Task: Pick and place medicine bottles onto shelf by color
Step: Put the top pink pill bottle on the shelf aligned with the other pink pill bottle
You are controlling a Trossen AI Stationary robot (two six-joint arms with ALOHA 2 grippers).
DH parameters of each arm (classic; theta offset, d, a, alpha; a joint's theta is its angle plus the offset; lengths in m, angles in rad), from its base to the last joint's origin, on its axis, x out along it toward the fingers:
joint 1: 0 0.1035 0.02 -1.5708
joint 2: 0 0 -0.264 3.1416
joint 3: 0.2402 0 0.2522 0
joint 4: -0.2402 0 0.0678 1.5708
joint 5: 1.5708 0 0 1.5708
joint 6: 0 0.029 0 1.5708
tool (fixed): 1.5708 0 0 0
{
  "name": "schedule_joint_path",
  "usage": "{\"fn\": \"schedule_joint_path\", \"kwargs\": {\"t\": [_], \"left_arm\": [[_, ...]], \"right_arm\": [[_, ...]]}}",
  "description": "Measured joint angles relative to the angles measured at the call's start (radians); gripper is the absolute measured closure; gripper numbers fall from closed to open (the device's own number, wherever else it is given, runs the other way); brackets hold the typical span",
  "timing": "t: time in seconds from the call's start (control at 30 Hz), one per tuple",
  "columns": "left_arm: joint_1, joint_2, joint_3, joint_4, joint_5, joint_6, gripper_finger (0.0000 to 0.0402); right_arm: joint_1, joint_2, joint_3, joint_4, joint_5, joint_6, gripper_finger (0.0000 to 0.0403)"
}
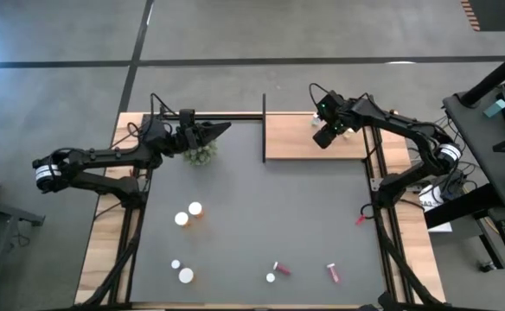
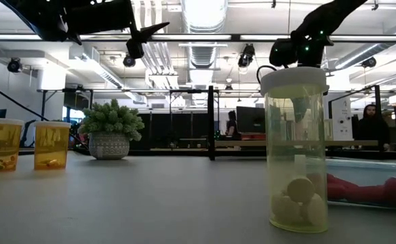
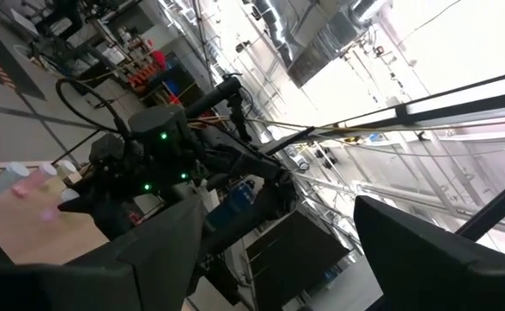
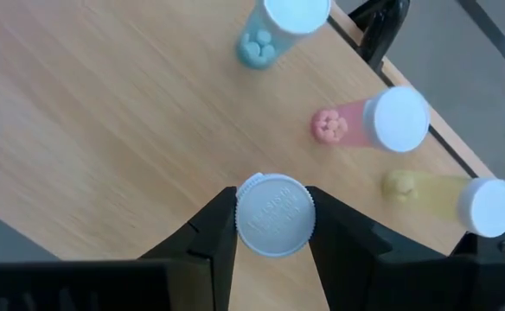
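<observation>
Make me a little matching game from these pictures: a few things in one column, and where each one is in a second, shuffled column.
Things:
1. potted plant
2. two orange bottles
3. right gripper
4. blue bottle

Places:
A. standing on the wooden shelf
B. over the shelf, closed around a white-capped bottle
C. on the grey tabletop, left of the middle
D. at the table's far edge, under the left gripper

Pairs: 1-D, 2-C, 3-B, 4-A
</observation>
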Motion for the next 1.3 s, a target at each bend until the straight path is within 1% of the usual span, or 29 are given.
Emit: {"fn": "schedule_joint_path", "kwargs": {"t": [0.2, 0.37, 0.5, 0.7, 0.83, 1.17, 1.3], "left_arm": [[0.003, 0.0, -0.002, 0.0, 0.0, 0.0, 0.0118], [0.004, 0.0, -0.002, 0.0, -0.002, 0.0, 0.0118], [0.004, 0.0, -0.002, 0.0, -0.004, 0.0, 0.0118], [0.005, 0.0, -0.002, 0.0, -0.01, 0.0, 0.0118], [0.005, 0.0, -0.002, 0.0, -0.016, 0.0, 0.0118], [0.005, 0.0, -0.003, 0.0, -0.016, 0.0, 0.0118], [0.004, 0.0, -0.003, 0.0, -0.016, 0.0, 0.0118]], "right_arm": [[-0.005, -0.009, -0.051, 0.061, 0.0, -0.001, 0.029], [-0.009, -0.02, -0.079, 0.109, 0.0, -0.003, 0.0284], [-0.012, -0.031, -0.094, 0.114, 0.002, -0.007, 0.0282], [-0.016, -0.052, -0.108, 0.109, 0.002, -0.015, 0.0289], [-0.016, -0.064, -0.111, 0.108, 0.0, -0.019, 0.0284], [-0.022, -0.066, -0.116, 0.123, 0.0, -0.026, 0.0289], [-0.022, -0.066, -0.123, 0.126, 0.0, -0.025, 0.0285]]}}
